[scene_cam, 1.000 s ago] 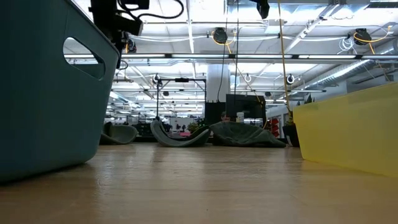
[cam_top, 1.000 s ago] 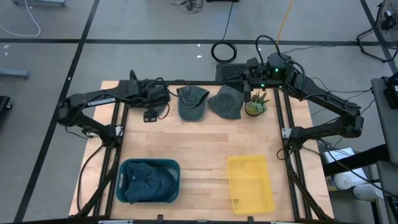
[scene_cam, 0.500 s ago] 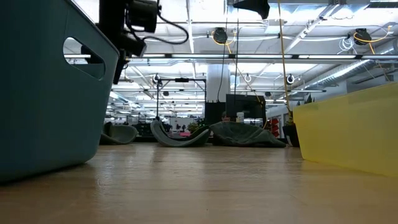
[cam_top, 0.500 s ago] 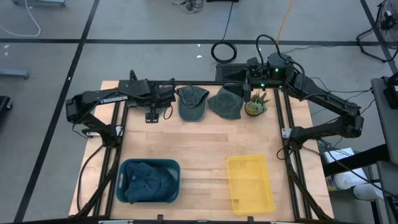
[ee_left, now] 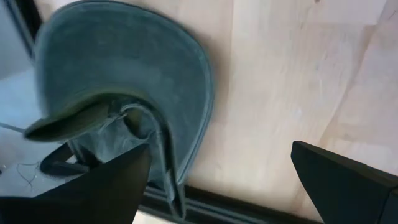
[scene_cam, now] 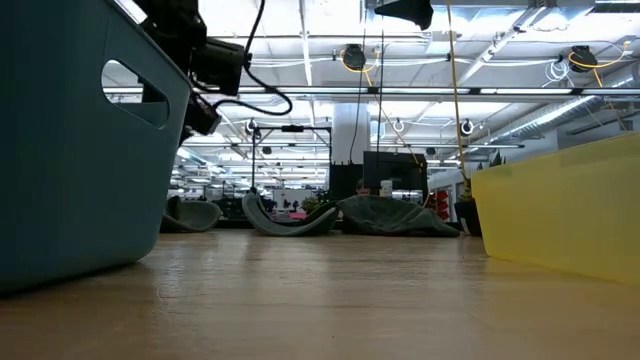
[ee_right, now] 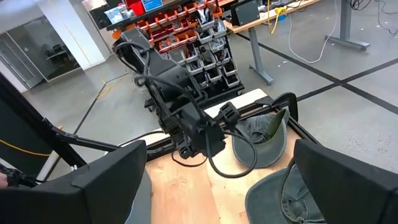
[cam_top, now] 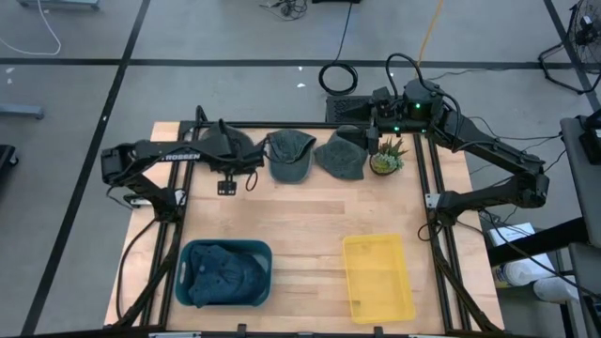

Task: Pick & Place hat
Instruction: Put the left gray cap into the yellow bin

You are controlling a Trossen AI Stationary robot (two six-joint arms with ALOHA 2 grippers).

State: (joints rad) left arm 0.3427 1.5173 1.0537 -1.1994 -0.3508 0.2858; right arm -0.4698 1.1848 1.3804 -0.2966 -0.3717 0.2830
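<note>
From above, the nearer hat (cam_top: 289,155) lay at the table's far edge, just beside the left gripper (cam_top: 252,161), which hung spread wide and empty. The right gripper (cam_top: 362,127) sat by another hat (cam_top: 342,155), fingers apart too. Low down, three caps showed, the middle one curved up at its ends. Left wrist showed the hat's brim (ee_left: 155,81): stiff, dark cloth, I'd pinch it there.
</note>
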